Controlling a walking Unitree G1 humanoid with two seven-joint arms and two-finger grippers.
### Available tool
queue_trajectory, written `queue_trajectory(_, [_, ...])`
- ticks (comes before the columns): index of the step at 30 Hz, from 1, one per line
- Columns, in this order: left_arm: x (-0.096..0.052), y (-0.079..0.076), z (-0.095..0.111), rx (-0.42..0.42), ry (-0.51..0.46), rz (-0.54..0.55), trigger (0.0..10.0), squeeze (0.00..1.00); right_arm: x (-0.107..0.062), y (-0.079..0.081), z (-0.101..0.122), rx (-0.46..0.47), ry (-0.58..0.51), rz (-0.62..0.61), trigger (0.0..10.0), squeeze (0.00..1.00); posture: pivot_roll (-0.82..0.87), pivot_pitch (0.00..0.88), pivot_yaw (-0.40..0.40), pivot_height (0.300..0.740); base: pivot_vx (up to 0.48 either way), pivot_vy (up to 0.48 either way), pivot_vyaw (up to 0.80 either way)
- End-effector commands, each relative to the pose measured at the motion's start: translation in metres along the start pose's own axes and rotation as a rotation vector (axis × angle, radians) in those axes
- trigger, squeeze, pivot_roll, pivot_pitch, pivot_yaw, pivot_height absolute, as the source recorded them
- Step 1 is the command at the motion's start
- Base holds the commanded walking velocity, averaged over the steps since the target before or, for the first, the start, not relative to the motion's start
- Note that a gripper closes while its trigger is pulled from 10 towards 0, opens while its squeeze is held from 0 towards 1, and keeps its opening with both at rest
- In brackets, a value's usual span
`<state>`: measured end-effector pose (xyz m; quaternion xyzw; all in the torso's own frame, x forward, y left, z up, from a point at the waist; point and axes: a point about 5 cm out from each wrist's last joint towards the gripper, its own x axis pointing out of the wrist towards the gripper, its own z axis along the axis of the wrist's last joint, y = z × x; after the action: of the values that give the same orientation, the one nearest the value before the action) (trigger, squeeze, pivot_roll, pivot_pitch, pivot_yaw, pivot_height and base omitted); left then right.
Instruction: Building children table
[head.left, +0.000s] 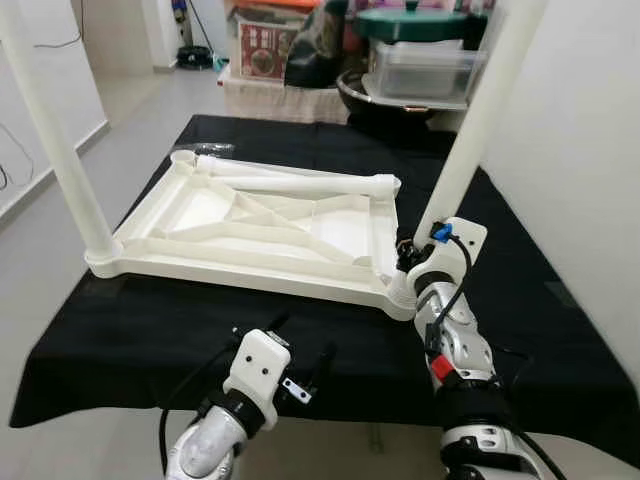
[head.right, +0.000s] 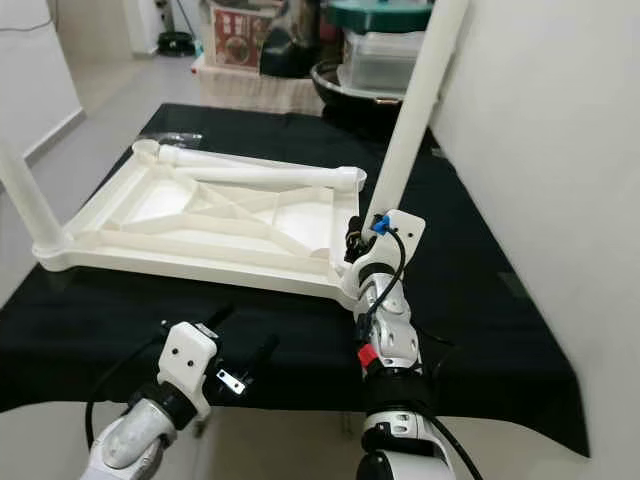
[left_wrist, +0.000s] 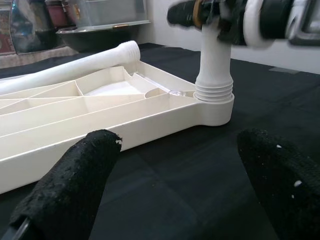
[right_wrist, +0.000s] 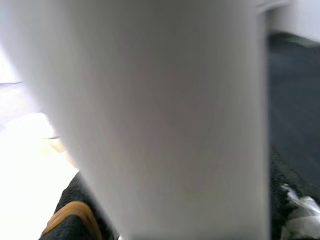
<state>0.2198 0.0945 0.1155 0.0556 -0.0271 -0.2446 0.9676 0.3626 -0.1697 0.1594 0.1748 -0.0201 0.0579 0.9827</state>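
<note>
Gripping the upright white leg (head.left: 470, 140) at the upturned table's (head.left: 250, 225) near right corner, right claw (head.left: 412, 255); left claw (head.left: 300, 350) open just short of the tabletop's (head.left: 120, 330) near edge.

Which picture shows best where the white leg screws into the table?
The left wrist view: the leg's ridged screw end sits in the tabletop's corner socket, close and sharp. Both eye views show that joint small, partly behind the right hand. The right wrist view shows a blurry leg.

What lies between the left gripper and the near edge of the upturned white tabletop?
Only bare black cloth. In the left eye view the left gripper hovers just short of the tabletop, and the left wrist view shows the same bare strip.
</note>
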Motion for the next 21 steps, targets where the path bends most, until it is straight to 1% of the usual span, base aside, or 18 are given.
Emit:
queue_trajectory(1, [0.0,-0.002,-0.004,-0.002,0.018,-0.01,10.0,0.0,0.001,0.004,0.007,0.033,0.003,0.128,10.0,0.0,0.12,0.0,-0.113,0.74,0.0,0.0,0.0])
queue_trajectory(2, [0.0,-0.003,-0.004,-0.002,0.017,-0.011,10.0,0.0,-0.005,-0.001,0.013,0.014,0.047,0.296,10.0,0.0,0.12,0.0,-0.12,0.74,0.0,0.0,0.0])
queue_trajectory(3, [0.0,-0.003,-0.004,-0.002,0.017,-0.011,10.0,0.0,-0.005,-0.001,0.013,0.014,0.047,0.296,10.0,0.0,0.12,0.0,-0.12,0.74,0.0,0.0,0.0])
queue_trajectory(4, [0.001,-0.003,-0.004,-0.003,0.017,-0.012,10.0,0.0,-0.011,-0.004,0.017,0.002,0.078,0.401,10.0,0.0,0.12,0.0,-0.12,0.74,0.0,0.0,0.0])
queue_trajectory(5, [0.001,-0.003,-0.004,-0.003,0.017,-0.012,10.0,0.0,-0.011,-0.004,0.017,0.002,0.078,0.401,10.0,0.0,0.12,0.0,-0.12,0.74,0.0,0.0,0.0])
queue_trajectory(7, [0.001,-0.003,-0.003,-0.002,0.014,-0.011,10.0,0.0,-0.027,-0.007,0.024,0.047,0.183,0.671,10.0,0.0,0.12,0.0,-0.124,0.74,0.0,0.0,0.0])
queue_trajectory(8, [0.001,-0.003,-0.003,-0.002,0.014,-0.011,10.0,0.0,-0.027,-0.007,0.024,0.047,0.183,0.671,10.0,0.0,0.12,0.0,-0.124,0.74,0.0,0.0,0.0])
queue_trajectory(10, [0.001,-0.003,-0.003,0.0,0.012,-0.008,10.0,0.0,-0.039,-0.005,0.027,0.056,0.266,0.892,10.0,0.0,0.13,0.0,-0.129,0.74,0.0,0.0,0.0])
queue_trajectory(12, [0.001,-0.003,-0.003,0.0,0.012,-0.008,10.0,0.0,-0.039,-0.005,0.027,0.056,0.266,0.892,10.0,0.0,0.13,0.0,-0.129,0.74,0.0,0.0,0.0])
queue_trajectory(14, [0.001,-0.002,-0.003,0.002,0.009,-0.006,10.0,0.0,-0.041,0.0,0.027,0.015,0.309,1.011,10.0,0.0,0.13,0.0,-0.126,0.74,0.0,0.0,0.0])
queue_trajectory(15, [0.001,-0.002,-0.003,0.002,0.009,-0.006,10.0,0.0,-0.041,0.0,0.027,0.015,0.309,1.011,10.0,0.0,0.13,0.0,-0.126,0.74,0.0,0.0,0.0])
queue_trajectory(16, [0.001,-0.002,-0.003,0.003,0.007,-0.007,10.0,0.0,-0.039,0.003,0.027,0.001,0.32,1.061,10.0,0.0,0.13,0.0,-0.126,0.74,0.0,0.0,0.0])
queue_trajectory(18, [0.001,-0.002,-0.003,0.003,0.007,-0.007,10.0,0.0,-0.039,0.003,0.027,0.001,0.32,1.061,10.0,0.0,0.13,0.0,-0.126,0.74,0.0,0.0,0.0])
queue_trajectory(19, [0.001,-0.001,-0.003,0.003,0.006,-0.008,10.0,0.0,-0.035,0.007,0.026,-0.029,0.325,1.086,9.5,0.0,0.13,0.0,-0.124,0.74,0.0,0.0,0.0])
queue_trajectory(20, [0.001,-0.001,-0.003,0.003,0.006,-0.008,10.0,0.0,-0.035,0.007,0.026,-0.029,0.325,1.086,9.5,0.0,0.13,0.0,-0.124,0.74,0.0,0.0,0.0])
queue_trajectory(21, [0.001,-0.002,-0.002,0.003,0.004,-0.011,10.0,0.0,-0.032,0.01,0.023,-0.051,0.326,1.1,0.0,0.0,0.13,0.0,-0.123,0.74,0.0,0.0,0.0])
